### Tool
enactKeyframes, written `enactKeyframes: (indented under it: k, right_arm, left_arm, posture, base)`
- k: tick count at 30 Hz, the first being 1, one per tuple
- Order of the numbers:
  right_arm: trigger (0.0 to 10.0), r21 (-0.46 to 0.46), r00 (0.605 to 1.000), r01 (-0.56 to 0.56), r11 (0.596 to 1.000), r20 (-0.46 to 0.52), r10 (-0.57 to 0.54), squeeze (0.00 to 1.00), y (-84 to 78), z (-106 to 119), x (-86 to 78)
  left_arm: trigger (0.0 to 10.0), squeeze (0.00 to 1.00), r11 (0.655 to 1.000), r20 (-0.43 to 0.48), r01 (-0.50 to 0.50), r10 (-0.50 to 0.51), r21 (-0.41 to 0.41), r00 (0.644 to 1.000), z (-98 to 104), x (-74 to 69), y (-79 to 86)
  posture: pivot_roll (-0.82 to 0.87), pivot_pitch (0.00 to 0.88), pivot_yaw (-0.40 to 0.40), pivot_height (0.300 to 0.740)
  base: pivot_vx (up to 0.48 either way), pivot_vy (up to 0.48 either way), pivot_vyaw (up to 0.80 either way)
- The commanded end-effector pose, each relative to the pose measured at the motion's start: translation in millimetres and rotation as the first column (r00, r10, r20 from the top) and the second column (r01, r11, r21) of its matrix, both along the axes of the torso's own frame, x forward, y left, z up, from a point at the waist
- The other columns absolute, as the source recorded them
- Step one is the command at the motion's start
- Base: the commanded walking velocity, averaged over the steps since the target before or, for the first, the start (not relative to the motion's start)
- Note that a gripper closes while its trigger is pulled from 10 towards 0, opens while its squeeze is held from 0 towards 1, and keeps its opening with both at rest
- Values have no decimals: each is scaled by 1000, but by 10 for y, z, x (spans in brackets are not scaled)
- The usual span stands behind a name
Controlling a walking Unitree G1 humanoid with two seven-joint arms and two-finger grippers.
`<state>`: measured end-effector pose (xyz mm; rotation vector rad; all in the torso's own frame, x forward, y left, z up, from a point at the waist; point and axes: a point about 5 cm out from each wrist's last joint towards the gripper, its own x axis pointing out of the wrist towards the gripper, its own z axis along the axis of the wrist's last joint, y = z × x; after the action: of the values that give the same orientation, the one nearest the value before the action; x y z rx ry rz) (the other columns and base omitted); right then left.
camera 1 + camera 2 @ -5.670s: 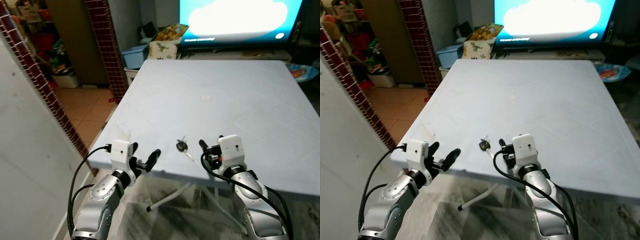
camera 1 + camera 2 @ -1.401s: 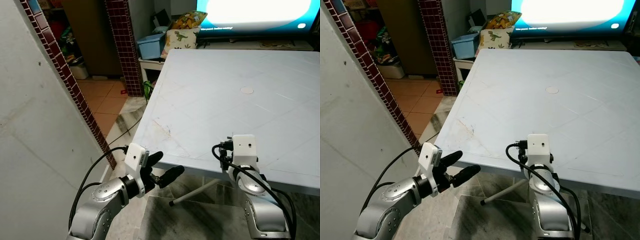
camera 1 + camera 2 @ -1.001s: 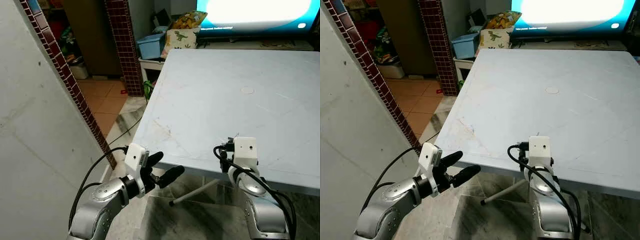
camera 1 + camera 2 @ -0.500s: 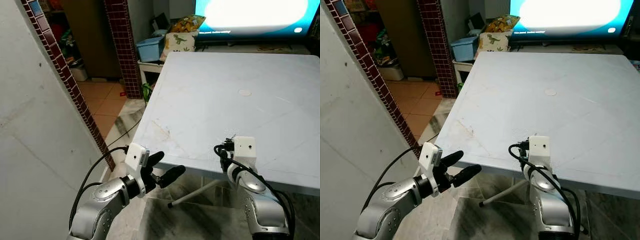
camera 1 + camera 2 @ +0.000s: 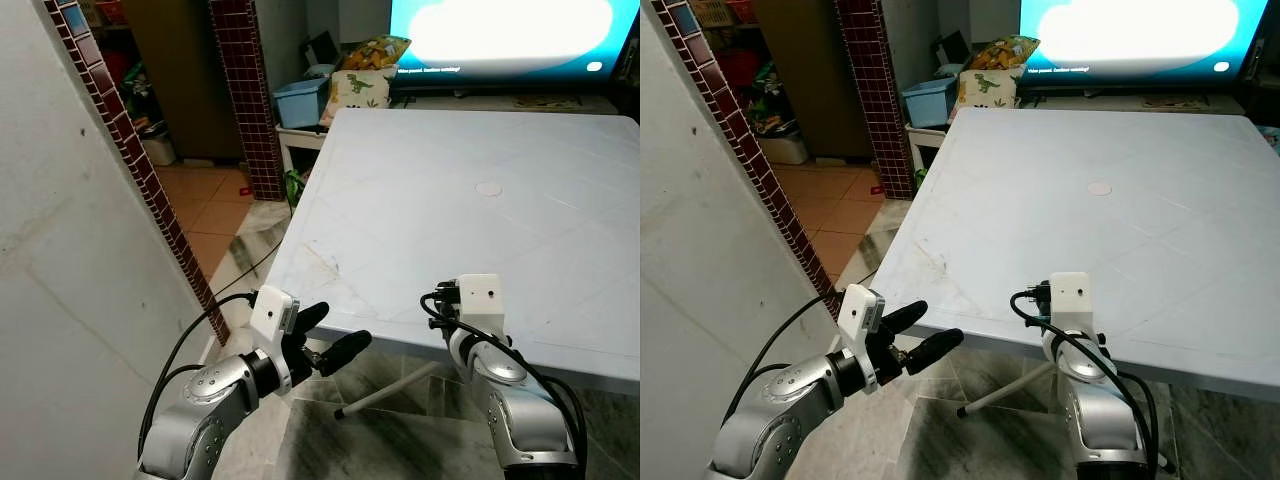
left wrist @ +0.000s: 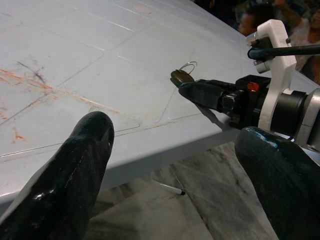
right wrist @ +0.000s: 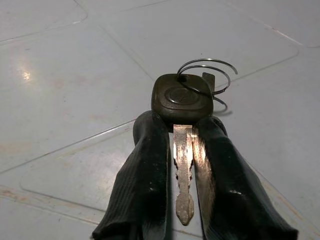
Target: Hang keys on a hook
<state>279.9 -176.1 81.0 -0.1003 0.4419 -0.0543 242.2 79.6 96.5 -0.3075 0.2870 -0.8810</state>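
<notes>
The pale worktop stands beside a tiled wall. At its near edge the right hand pinches the key by its blade, dark head and wire ring just above the surface. The left hand hovers off the worktop's corner, fingers spread and holding nothing.

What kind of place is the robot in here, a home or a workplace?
Most likely a lived-in home, probably a living or dining area. A large lit television stands beyond the pale plastic table, a dinosaur-print cushion lies beside a blue storage box, and a tiled doorway opens onto a cluttered room.
</notes>
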Motion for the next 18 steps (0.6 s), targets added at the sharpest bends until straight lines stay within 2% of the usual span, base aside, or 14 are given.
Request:
enactKeyframes:
  k: [1,15,18]
  right_arm:
    - [0,0,988,5,1000,-154,-5,0,-5,-273,-129]
    - [0,11,988,-13,1000,-152,14,0,13,-259,-126]
    - [0,4,992,-1,1000,-126,2,0,7,-219,-105]
  left_arm:
    - [10000,0,1000,12,6,-6,4,1000,33,-3,3]
    - [10000,0,1000,12,5,-5,8,1000,22,-8,-16]
    - [10000,0,1000,14,2,-2,9,1000,22,-3,-14]
  posture:
    - [-74,0,104,740]
    - [-78,0,104,740]
    - [-79,0,103,740]
  base:
    - [0,0,0]
    - [0,0,0]
    - [0,0,0]
